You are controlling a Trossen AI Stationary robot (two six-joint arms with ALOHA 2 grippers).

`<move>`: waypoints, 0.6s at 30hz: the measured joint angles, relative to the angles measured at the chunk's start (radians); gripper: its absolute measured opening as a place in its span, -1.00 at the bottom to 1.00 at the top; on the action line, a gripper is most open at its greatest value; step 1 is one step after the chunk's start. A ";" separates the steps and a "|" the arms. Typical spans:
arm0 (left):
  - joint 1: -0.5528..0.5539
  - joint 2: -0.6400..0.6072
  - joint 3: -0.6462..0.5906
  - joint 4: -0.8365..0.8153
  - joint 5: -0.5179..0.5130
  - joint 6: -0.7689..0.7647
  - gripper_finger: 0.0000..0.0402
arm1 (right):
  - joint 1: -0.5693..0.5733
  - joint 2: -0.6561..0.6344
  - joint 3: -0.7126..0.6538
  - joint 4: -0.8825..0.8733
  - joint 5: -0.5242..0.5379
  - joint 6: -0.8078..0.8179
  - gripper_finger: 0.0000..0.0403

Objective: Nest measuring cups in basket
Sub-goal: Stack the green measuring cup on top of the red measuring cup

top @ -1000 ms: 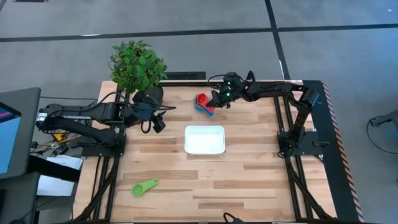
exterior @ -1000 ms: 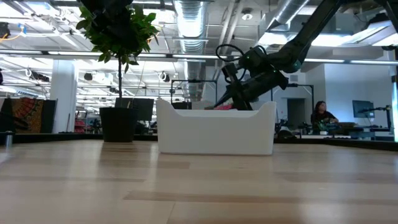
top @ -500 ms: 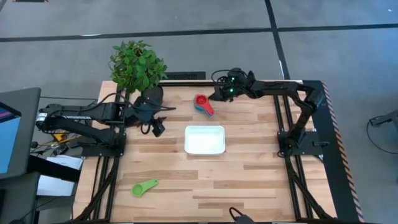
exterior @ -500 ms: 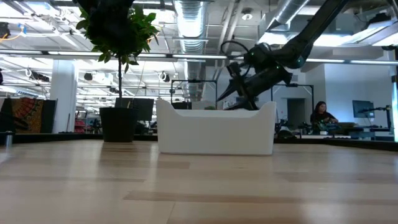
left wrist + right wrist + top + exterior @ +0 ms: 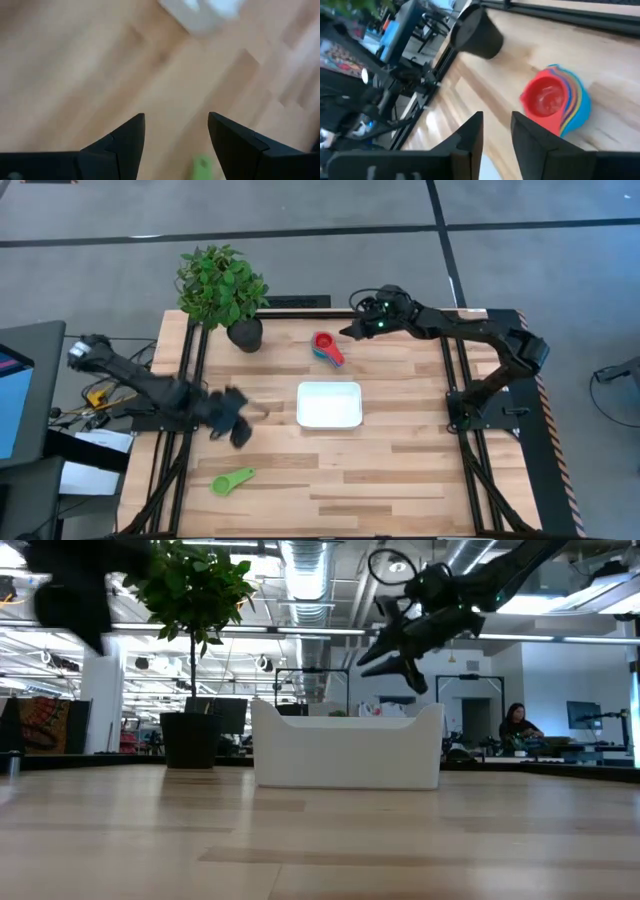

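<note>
A nested stack of measuring cups (image 5: 326,346), red on top, sits on the table near the far edge; my right wrist view shows the stack (image 5: 555,104) just ahead of the fingers. A lone green cup (image 5: 233,480) lies near the near left corner, also visible in my left wrist view (image 5: 202,165). The white basket (image 5: 329,404) stands mid-table. My right gripper (image 5: 348,332) hovers open, raised, just right of the stack. My left gripper (image 5: 238,435) is open and in motion, above the table between the basket and the green cup.
A leafy plant (image 5: 222,282) in a dark pot (image 5: 245,335) stands at the far left, close to the cup stack. Bare wood stretches right of the basket and along the near edge. A person shows in the room beyond the table (image 5: 515,725).
My right gripper drew back from the cup stack toward the far right and rose; the stack stayed on the table. My left arm swung quickly from beside the pot toward the near edge, closing on the green cup.
</note>
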 joint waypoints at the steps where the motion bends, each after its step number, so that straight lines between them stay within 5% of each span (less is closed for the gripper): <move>1: -0.060 0.003 -0.033 0.041 0.000 -0.073 0.02 | 0.013 -0.010 0.000 -0.014 0.006 -0.002 -0.42; 8: -0.362 0.097 -0.186 0.183 0.011 -0.421 0.02 | 0.150 -0.033 0.000 -0.080 0.105 0.000 -0.54; 18: -0.489 0.268 -0.205 0.260 0.196 -0.509 0.02 | 0.300 -0.033 0.000 -0.130 0.184 0.047 -0.64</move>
